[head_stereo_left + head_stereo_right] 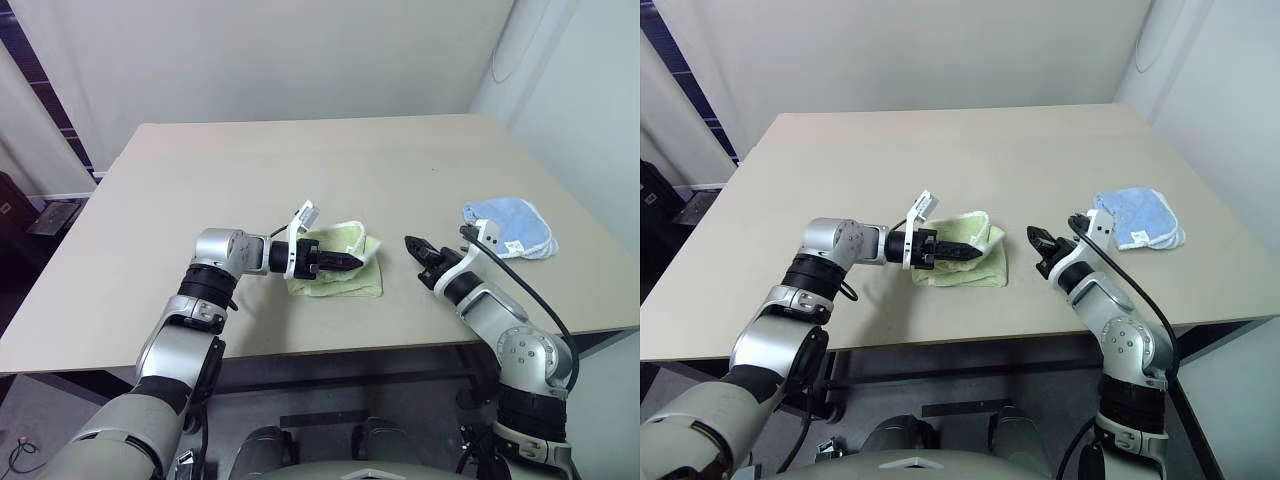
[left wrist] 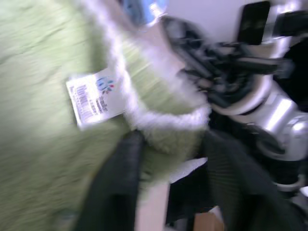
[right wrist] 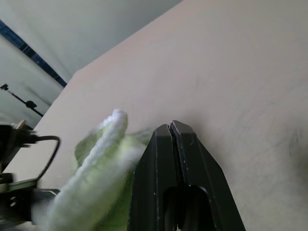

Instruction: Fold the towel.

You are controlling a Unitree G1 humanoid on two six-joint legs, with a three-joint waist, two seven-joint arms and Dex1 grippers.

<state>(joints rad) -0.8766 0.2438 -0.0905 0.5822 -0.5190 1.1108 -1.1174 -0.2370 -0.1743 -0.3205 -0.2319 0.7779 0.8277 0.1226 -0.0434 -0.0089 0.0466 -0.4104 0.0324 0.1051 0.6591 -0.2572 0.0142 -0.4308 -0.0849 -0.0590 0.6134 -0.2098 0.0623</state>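
The towel (image 1: 338,262) is lying bunched on the table (image 1: 200,190), right under the left gripper (image 1: 345,262), whose fingers are standing apart, seemingly around its white edge. The right gripper (image 1: 414,246), fingers pressed together, is pointing past it, a bit apart.

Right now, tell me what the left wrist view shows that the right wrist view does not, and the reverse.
Left wrist view alone: a white printed tag on the towel, the left gripper with its fingers apart around the towel's white-edged corner, and the right arm beyond. Right wrist view alone: the right gripper shut, and the bare table stretching away. Both: the green towel.
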